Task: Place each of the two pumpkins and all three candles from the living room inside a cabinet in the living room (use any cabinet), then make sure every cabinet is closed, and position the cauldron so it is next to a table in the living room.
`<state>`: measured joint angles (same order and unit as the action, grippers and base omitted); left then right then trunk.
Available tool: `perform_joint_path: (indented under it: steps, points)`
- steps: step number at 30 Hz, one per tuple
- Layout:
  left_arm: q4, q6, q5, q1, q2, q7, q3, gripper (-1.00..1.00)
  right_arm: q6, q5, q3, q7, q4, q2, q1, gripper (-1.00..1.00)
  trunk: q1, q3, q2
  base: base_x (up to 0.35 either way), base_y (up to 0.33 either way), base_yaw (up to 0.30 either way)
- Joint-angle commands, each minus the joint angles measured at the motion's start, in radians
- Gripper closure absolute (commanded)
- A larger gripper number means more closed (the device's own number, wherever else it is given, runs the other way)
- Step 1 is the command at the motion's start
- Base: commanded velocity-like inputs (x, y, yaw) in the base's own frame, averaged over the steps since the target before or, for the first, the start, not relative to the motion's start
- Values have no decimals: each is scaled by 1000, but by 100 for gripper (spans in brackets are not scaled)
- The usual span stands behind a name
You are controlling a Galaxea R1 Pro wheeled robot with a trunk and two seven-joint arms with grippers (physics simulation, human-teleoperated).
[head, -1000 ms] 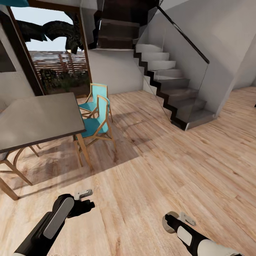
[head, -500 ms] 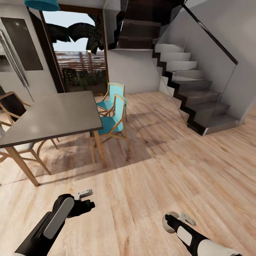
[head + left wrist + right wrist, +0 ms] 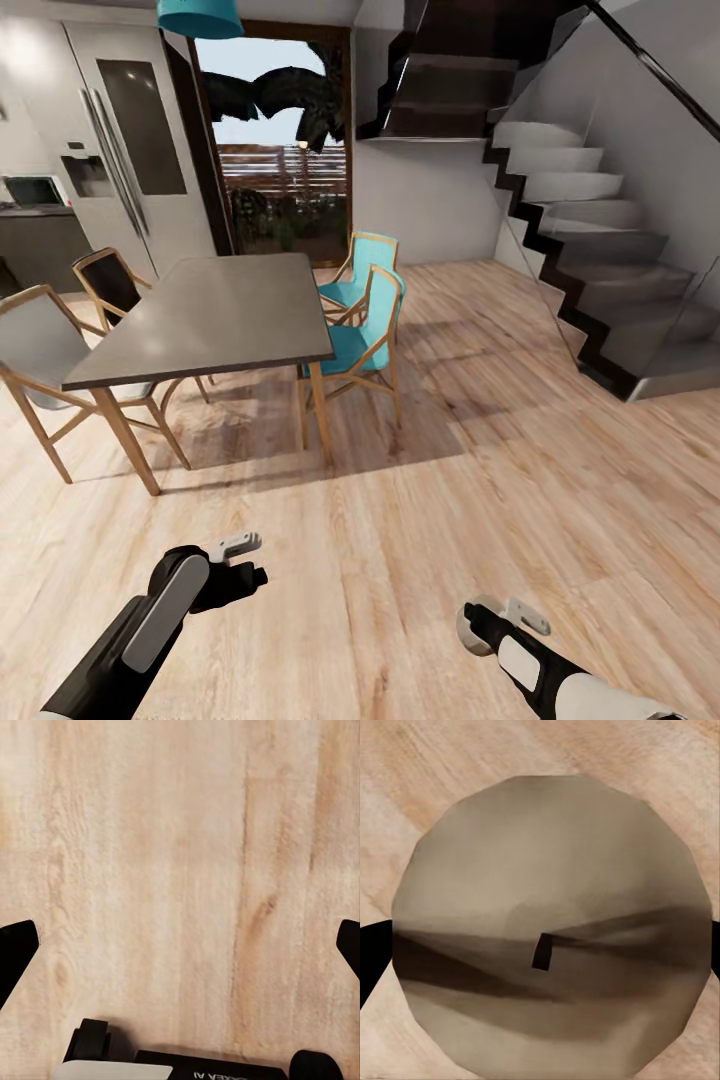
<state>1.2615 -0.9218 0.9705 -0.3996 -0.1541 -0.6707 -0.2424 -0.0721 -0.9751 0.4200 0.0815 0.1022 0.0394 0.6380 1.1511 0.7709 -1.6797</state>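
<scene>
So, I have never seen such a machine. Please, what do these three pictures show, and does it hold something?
It is a simulated wheeled robot with two arms. The big picture comes from its head camera: the left gripper and right gripper hang low over a wood floor, facing a grey dining table, teal chairs and a staircase. The other two pictures come from cameras on the wrists. The left gripper is open over the floor. The right one holds a cream candle, seen from its wick end.
</scene>
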Motion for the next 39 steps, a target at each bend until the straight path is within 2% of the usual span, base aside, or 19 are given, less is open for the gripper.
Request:
perform_joint_path:
  steps: [1,39]
  points:
    - [1,0,11,-1,-1,-10,-3,-100,-2,-8,9,4,2,1,0,100,0,1,0,0,0,285]
    - [1,0,5,-1,-1,-10,-3,-100,-3,-8,9,5,2,1,0,100,0,1,0,0,0,285]
